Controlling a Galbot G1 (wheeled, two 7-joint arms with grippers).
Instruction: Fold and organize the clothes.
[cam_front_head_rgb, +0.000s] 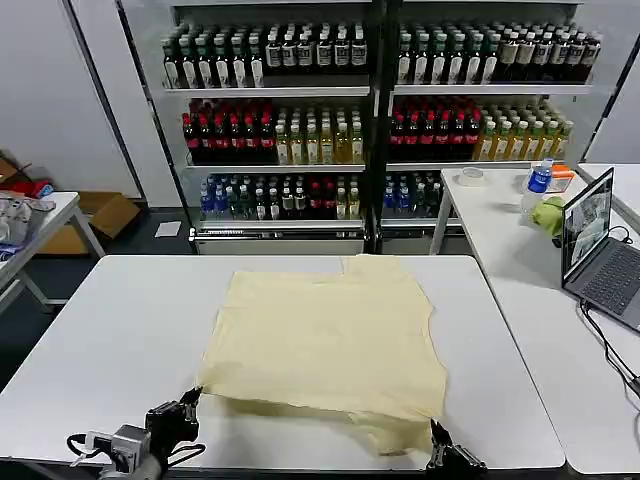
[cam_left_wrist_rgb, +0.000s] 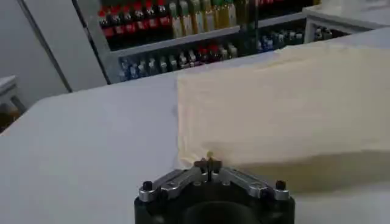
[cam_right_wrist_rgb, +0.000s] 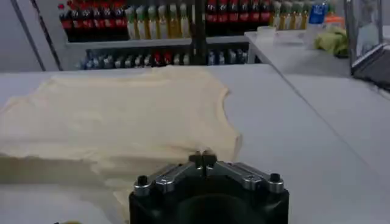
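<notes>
Pinching the T-shirt (cam_front_head_rgb: 335, 335) near corners, both end effectors sit at the table's (cam_front_head_rgb: 120, 330) near edge.

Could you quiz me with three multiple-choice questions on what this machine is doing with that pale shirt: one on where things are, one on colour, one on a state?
1. Where does the pale yellow soft fabric T-shirt lie?
A. on the white table
B. on the drinks shelf
C. on the laptop

2. What colour is the cloth lump beside the open laptop?
A. red
B. green
C. black

3. How are the left claw and right claw?
A. both wide open
B. one open, one shut
C. both shut on the shirt's near edge

Answers: 1 A, it spreads over the white table; 2 B, it looks green; 3 C, both wrist views show closed fingers pinching fabric.
</notes>
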